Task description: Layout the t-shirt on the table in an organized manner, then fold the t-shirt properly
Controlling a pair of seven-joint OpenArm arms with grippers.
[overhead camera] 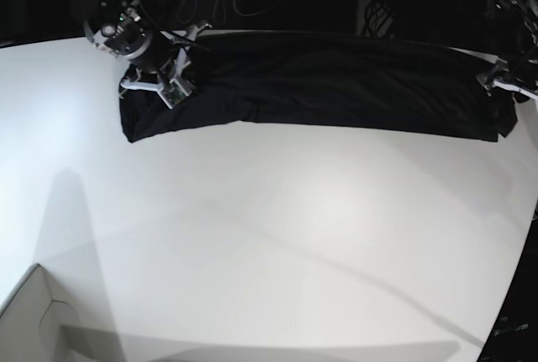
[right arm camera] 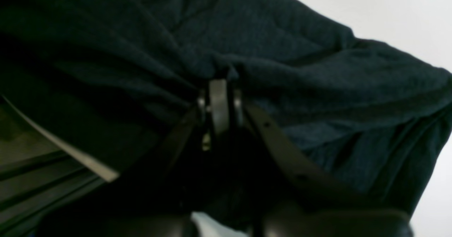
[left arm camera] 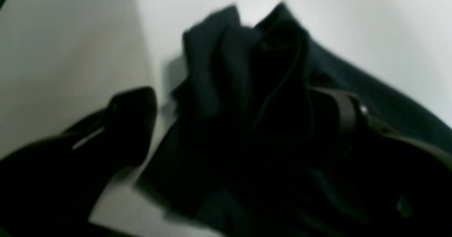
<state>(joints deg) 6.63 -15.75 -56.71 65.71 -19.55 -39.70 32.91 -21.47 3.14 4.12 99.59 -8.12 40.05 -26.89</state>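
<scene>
While the t-shirt (overhead camera: 336, 85) lies stretched in a long band along the far edge of the white counter (overhead camera: 277, 236), each arm sits at one end of it. Base view: the cloth runs nearly the counter's full width, lower hem fairly straight, with the end on that view's left bunched and drooping lower than the rest.

Right gripper (right arm camera: 219, 88): jaws together, clamped on a pinch of the t-shirt (right arm camera: 247, 46). In the right wrist view the fabric gathers into folds right at the tips and drapes away on both sides. In the base view this gripper (overhead camera: 160, 85) is at the bunched end.

Left gripper (left arm camera: 226, 99): jaws spread wide. One finger (left arm camera: 130, 110) sits over bare counter (left arm camera: 70, 53) just beside the cloth; the other finger (left arm camera: 348, 111) is over the crumpled fabric (left arm camera: 219, 60). Can't tell whether that finger touches the cloth; nothing is pinched between the two. The wrist picture is blurred. The shirt end here is rumpled, standing up in a peak. In the base view the left gripper (overhead camera: 509, 83) is at the far end on that view's right.

A pale cardboard box corner (overhead camera: 29, 320) shows at the counter's near edge, well apart from the shirt.
</scene>
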